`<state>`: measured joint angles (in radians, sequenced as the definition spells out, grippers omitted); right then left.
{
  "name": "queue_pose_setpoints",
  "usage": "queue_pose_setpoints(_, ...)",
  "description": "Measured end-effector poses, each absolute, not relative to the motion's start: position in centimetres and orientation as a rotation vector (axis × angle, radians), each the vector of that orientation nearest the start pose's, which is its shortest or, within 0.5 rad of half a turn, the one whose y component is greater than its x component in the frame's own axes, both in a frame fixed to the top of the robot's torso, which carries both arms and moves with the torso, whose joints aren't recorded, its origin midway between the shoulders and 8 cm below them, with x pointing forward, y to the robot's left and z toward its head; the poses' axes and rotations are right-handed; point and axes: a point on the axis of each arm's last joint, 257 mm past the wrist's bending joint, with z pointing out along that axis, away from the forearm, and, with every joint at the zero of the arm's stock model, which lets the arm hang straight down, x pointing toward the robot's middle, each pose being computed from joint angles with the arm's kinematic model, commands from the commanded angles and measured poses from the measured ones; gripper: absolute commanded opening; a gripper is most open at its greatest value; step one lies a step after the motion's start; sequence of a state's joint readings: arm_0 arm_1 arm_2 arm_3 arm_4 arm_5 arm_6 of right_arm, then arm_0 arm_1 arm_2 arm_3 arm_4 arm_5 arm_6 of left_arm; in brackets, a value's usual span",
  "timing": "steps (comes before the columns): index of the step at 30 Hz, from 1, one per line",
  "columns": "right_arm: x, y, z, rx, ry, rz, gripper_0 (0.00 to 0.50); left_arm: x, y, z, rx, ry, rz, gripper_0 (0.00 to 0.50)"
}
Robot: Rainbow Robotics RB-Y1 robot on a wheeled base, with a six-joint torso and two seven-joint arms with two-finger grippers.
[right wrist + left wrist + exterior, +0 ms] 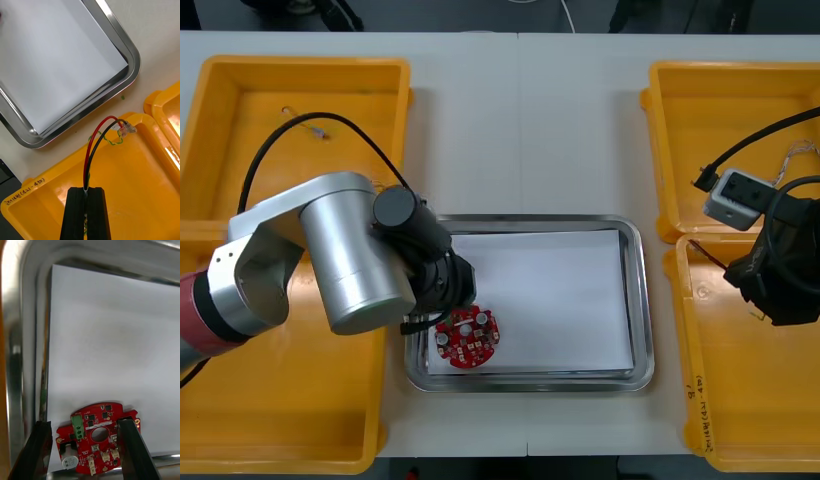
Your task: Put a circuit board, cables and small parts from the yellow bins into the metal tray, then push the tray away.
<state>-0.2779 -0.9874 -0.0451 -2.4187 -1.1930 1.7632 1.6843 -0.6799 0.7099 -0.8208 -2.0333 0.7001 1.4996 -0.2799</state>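
We look steeply down on a pale, smooth table [520,120]. Rectangular yellow plastic bins stand on it in pairs, rim to rim: the far left bin [230,110] beside the near left bin [270,420], and the far right bin [720,130] beside the near right bin [760,400]. Between the pairs rests a shiny rectangular metal tray [643,300], white inside, closer to the table's near edge.

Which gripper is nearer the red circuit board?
Left. The left gripper hangs open over the circuit board in the metal tray; the right gripper is off over a yellow bin, shut on a cable.
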Motion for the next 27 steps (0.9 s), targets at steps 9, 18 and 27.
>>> queue_pose_setpoints(9,33.9,-21.5,-14.2,-1.349,2.304,-0.010,0.000,41.4,10.9,-22.5,-0.268,2.742,-0.245,0.500)
queue_pose_setpoints(18,33.6,-18.4,-15.0,-1.476,2.255,-0.013,0.000,42.0,12.1,-19.2,-0.368,2.751,-0.298,0.500)
queue_pose_setpoints(27,33.5,-16.1,-16.3,-1.608,2.200,-0.061,0.000,41.9,13.9,-17.2,-0.430,2.767,-0.299,0.500)
